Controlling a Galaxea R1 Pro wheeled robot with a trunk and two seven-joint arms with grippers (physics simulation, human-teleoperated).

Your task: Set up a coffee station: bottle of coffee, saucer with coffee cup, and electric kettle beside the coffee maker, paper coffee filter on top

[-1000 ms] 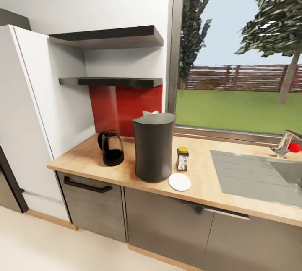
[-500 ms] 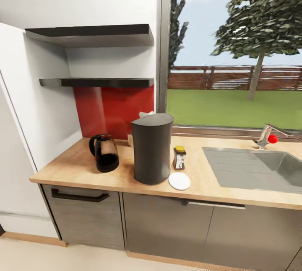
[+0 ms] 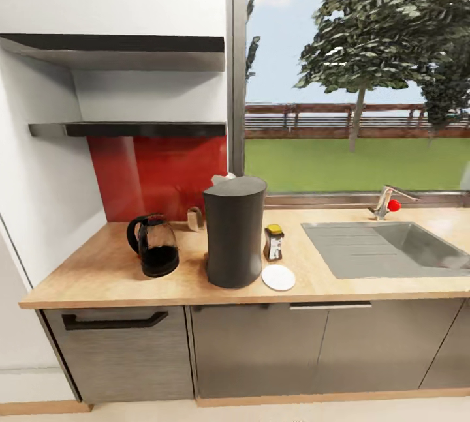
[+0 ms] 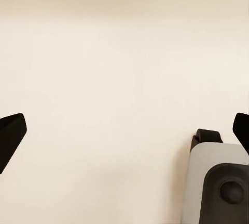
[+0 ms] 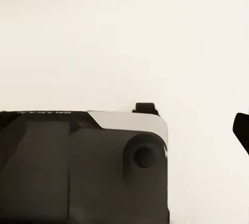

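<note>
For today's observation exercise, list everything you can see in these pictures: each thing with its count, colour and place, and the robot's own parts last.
Coffee maker: one, dark grey, middle of the countertop.
Electric kettle: one, black with dark glass, left of the coffee maker.
Bottle of coffee: one, yellow lid, just right of the coffee maker.
Saucer: one, white, in front of the bottle, nothing on it.
Small cup-like thing: one, pale, by the red backsplash; too small to identify.
Countertop: one, light wood.
Shelves: two, black, above the backsplash.
Sink: one, grey, at the right.
Tap: one, metal with red knob, behind the sink.
Left gripper: black fingertips wide apart, over the pale floor.
Right gripper: one black fingertip showing.
</note>
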